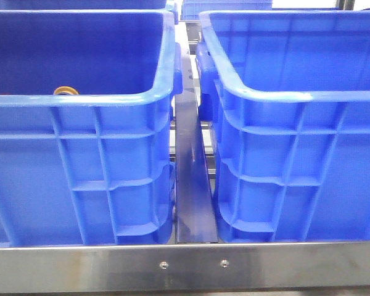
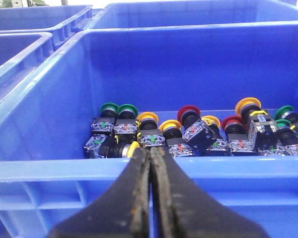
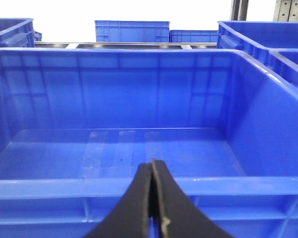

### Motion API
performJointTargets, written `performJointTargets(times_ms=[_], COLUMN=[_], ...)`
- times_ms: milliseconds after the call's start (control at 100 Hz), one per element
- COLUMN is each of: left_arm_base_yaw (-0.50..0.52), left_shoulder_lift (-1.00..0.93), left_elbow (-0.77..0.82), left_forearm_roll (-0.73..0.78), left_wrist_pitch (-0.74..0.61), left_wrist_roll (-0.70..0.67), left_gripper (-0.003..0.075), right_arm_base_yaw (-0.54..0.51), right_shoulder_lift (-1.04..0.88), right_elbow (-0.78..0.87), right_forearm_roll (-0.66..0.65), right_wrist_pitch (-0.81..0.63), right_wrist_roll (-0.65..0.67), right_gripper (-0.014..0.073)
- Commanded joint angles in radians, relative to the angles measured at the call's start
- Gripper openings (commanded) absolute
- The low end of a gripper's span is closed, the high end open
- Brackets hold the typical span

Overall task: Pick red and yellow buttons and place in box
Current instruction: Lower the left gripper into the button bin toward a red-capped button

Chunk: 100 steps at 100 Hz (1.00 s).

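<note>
Left gripper (image 2: 150, 153): fingers pressed together, nothing between them, lower centre of the left wrist view, tip over the near rim of the left crate (image 2: 49, 168).
Buttons vs left gripper: pile of push-button units on that crate's floor, just beyond the rim from the tip, apart from it, no contact.
Red button (image 2: 187, 112): red cap on a black body, centre of frame, up and right of the gripper tip.
Yellow button (image 2: 148, 118): yellow cap directly above the tip in frame; more yellow and red caps run to the right.
Green buttons (image 2: 109, 107): two green caps at the left end of the row, more green at the far right edge.
Right gripper (image 3: 152, 164): fingers pressed together, holding nothing, lower centre of the right wrist view, tip over the near rim of the box (image 3: 238, 186).
Box: bare blue floor showing, no buttons seen inside.
Front view: left crate at left with one orange-yellow ring (image 1: 66, 91) peeking over its rim; box (image 1: 296, 95) at right; neither gripper visible here.
Bench (image 1: 191, 265): steel front rail along the bottom, dark strip between the two crates.
</note>
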Motion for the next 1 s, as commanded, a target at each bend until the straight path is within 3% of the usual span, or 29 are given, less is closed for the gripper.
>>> performJointTargets(times_ms=[0,280,400,530,660,990], left_arm_base_yaw=[0.002,0.002,0.002,0.002,-0.002,-0.002], left_shoulder_lift=[-0.031,-0.031,-0.031,-0.016,0.055,0.501], left_elbow=[0.020,0.020,-0.017,-0.157,-0.273,-0.606], left_forearm_roll=[-0.008,0.050,-0.013,-0.038,-0.038,-0.038], left_wrist_pitch=[-0.091,-0.132,-0.131,0.045,0.130,0.394], left_wrist_roll=[-0.007,-0.007,-0.007,-0.007,-0.007,0.021], left_gripper=[-0.0020,-0.0020,-0.0020,-0.0020,-0.0020,-0.0019], right_arm_base_yaw=[-0.002,-0.002,-0.002,-0.002,-0.002,-0.002], right_shoulder_lift=[-0.021,-0.021,-0.021,-0.021,-0.021,-0.021], right_elbow=[0.004,0.004,0.004,0.004,0.004,0.004], right_forearm_roll=[-0.008,-0.008,-0.008,-0.008,-0.008,-0.008], right_wrist_pitch=[-0.074,-0.074,-0.074,-0.074,-0.074,-0.074], right_wrist_roll=[0.004,0.004,0.004,0.004,0.004,0.004], right_gripper=[-0.0102,-0.0102,-0.0102,-0.0102,-0.0102,-0.0102])
